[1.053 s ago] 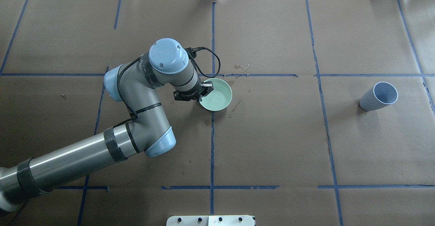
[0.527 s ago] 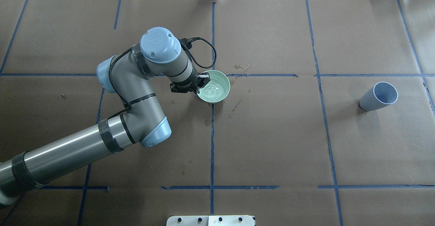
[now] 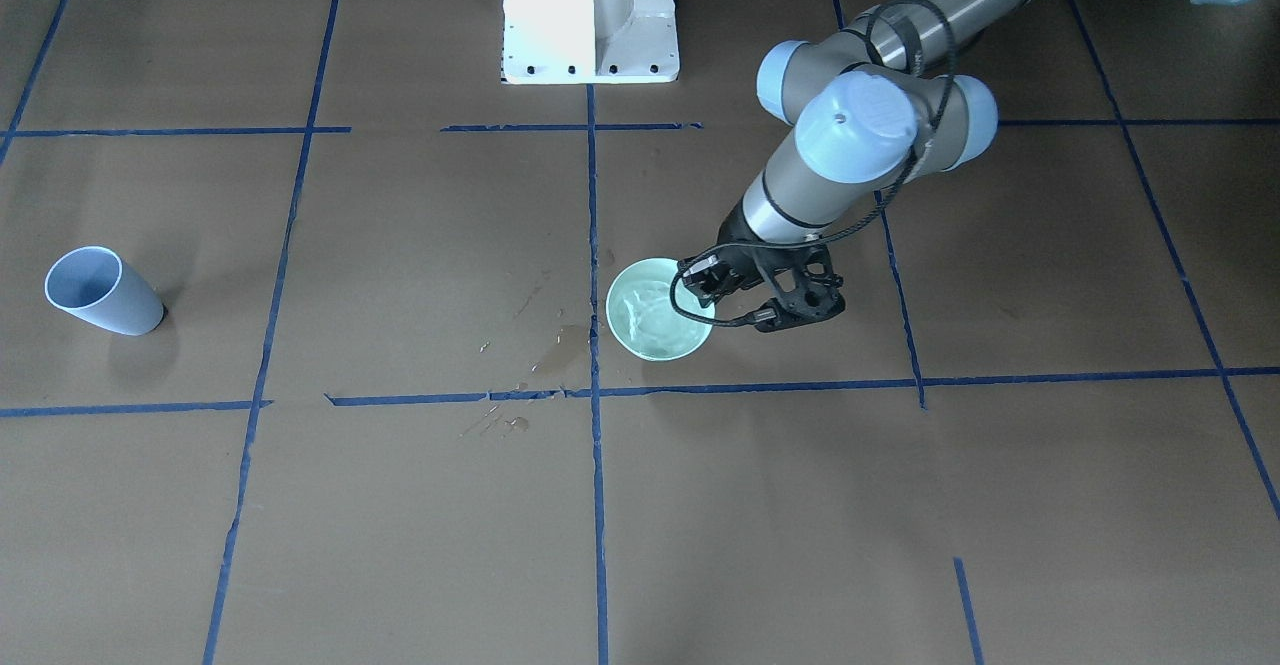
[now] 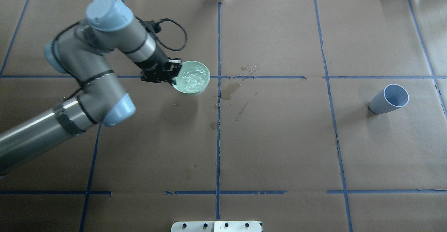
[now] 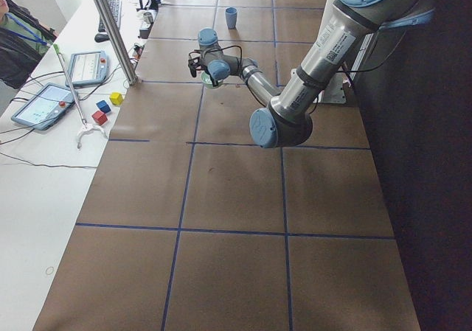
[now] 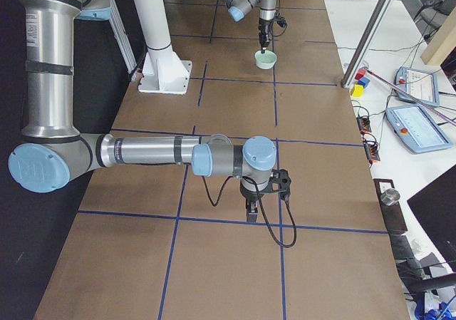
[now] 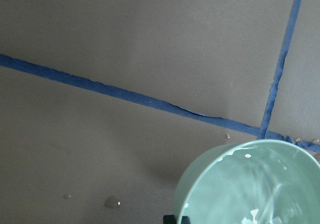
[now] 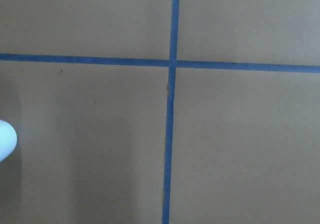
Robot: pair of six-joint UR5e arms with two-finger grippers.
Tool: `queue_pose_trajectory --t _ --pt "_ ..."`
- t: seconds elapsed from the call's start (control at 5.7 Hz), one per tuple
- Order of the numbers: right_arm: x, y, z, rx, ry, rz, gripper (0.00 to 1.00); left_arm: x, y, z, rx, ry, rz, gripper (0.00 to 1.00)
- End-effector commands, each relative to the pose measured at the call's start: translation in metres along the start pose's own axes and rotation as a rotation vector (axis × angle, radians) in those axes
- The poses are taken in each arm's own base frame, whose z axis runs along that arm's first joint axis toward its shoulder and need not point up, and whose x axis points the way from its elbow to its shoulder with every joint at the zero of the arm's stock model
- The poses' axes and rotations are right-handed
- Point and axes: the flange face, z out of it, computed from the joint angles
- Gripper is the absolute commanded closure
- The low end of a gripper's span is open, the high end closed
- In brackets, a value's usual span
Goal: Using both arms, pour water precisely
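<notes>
Water (image 4: pixel 192 74) ripples in green bowl (image 4: pixel 192 91) held by left gripper (image 4: pixel 175 73).

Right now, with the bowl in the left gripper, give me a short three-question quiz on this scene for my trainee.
1. True or false: the left gripper is clamped on the rim of the green bowl.
2. Where is the grey-blue cup? A: inside the bowl. B: standing alone, well apart from the bowl. C: upside down over the bowl.
3. Fill in: spilt water lies on the brown paper next to a ___ tape line.

Key: 1 true; 2 B; 3 blue.
</notes>
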Motion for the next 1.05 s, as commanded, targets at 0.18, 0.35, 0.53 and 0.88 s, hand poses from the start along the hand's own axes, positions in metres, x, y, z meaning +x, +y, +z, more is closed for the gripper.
queue_pose_trajectory --t 0.18,0.35,0.53,0.88 --pt "-0.001 0.000 -0.001 0.001 0.000 -0.004 0.00 -0.091 -0.035 -0.080 -0.031 0.065 0.034 1.00" --pt "-0.001 0.000 -0.001 0.002 0.000 -0.003 0.00 -0.076 -0.029 -0.077 -0.037 0.073 0.023 1.00" --pt "-0.003 -0.001 -0.003 0.006 0.000 -0.005 0.00 -0.073 -0.029 -0.075 -0.007 0.063 0.030 1.00" --pt "-0.003 -0.001 -0.003 0.006 0.000 -0.003 0.00 -0.074 -0.031 -0.075 0.026 0.052 0.032 1.00"
